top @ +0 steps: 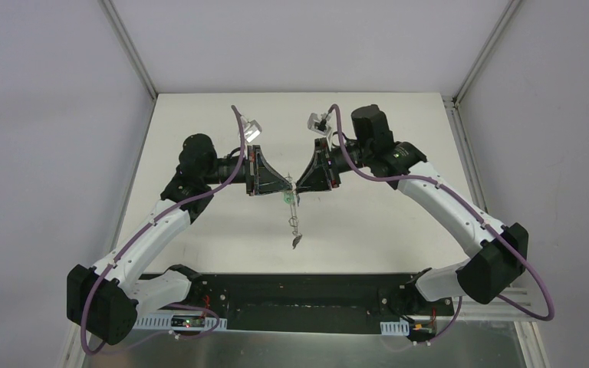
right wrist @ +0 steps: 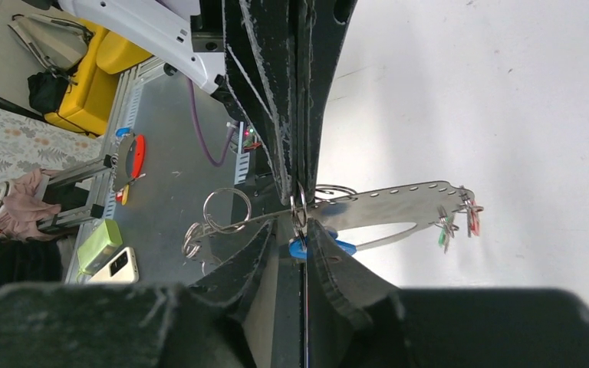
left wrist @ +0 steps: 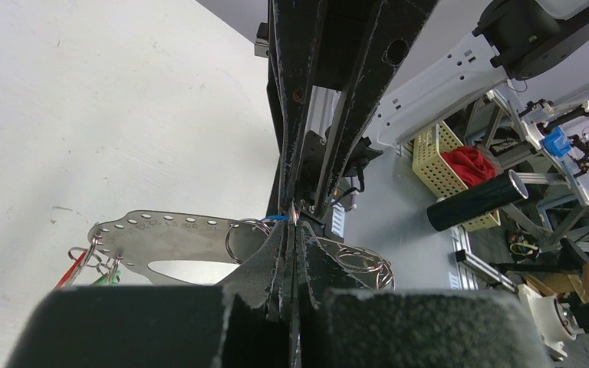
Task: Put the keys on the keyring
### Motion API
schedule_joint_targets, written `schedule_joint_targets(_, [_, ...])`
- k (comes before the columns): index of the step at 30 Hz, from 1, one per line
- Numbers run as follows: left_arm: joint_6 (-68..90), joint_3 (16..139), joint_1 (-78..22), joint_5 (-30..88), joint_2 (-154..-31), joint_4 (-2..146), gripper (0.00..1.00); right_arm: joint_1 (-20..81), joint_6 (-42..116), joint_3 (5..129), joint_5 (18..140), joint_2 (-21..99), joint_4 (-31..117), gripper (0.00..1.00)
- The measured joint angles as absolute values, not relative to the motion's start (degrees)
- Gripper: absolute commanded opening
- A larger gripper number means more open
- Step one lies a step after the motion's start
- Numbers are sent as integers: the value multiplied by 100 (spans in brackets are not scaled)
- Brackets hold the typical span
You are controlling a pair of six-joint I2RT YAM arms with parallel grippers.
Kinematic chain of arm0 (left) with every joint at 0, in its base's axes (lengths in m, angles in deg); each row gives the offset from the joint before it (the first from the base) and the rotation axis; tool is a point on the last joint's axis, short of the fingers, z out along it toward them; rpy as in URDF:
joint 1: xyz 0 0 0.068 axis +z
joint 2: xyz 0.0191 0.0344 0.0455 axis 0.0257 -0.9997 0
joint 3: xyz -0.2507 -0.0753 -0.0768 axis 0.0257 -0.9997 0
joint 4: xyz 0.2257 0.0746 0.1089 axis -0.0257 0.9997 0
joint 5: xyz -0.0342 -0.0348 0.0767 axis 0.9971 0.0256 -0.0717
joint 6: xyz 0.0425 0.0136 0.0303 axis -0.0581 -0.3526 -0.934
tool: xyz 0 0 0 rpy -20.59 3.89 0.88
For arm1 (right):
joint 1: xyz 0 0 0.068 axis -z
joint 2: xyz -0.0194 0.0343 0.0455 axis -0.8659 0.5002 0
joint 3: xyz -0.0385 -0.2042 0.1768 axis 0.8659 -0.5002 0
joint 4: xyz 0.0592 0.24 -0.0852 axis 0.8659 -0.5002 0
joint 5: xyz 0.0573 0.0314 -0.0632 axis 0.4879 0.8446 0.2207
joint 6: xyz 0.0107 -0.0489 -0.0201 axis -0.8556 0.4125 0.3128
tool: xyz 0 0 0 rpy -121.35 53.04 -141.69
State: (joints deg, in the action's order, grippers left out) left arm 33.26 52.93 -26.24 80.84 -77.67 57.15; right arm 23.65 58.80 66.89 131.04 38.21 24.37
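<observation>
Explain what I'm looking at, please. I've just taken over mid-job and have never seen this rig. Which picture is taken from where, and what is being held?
These are two robot arms bolted at the near edge of a white table. The wide picture comes from a fixed camera above and behind them, so the left arm is on the left and the right arm on the right. The other two pictures come from a camera on each wrist, looking along that arm's own black fingers.

The arms meet in mid-air over the table. Between them is the keyring, here a flat silver plate with a row of holes. It carries small rings, a red tag and a green tag. The left tool seems shut on the keyring. The right tool is still slightly open, closing in by a blue-tagged key.
</observation>
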Motion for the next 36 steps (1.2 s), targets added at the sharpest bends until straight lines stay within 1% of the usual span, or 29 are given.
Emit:
schedule_joint_targets(6, [3328,5293,-2624,8099,-7767,5700,0,2363,5775,6682,13229,3850,2522,16])
schedule_joint_targets(16, [3328,5293,-2624,8115,-7767,5700,0,2308,5734,6665,13316,3968,2559,12])
schedule_joint_targets(21, [3324,5293,-2624,8124,-7767,5722,0,2286,5725,6665,13323,3992,2559,7])
schedule_joint_targets(25, [3298,5293,-2624,8124,-7767,5739,0,2286,5696,6665,13323,3994,2559,0])
schedule_joint_targets(32, [3149,5293,-2624,8117,-7767,5812,0,2286,5751,6665,13266,3994,2513,0])
schedule_joint_targets(35, [2762,5319,-2627,8073,-7743,6231,11,2227,5996,6678,13063,3996,2284,0])
schedule_joint_targets(36, [2552,5352,-2629,8051,-7730,6450,16,2173,6129,6689,12953,3994,2157,0])
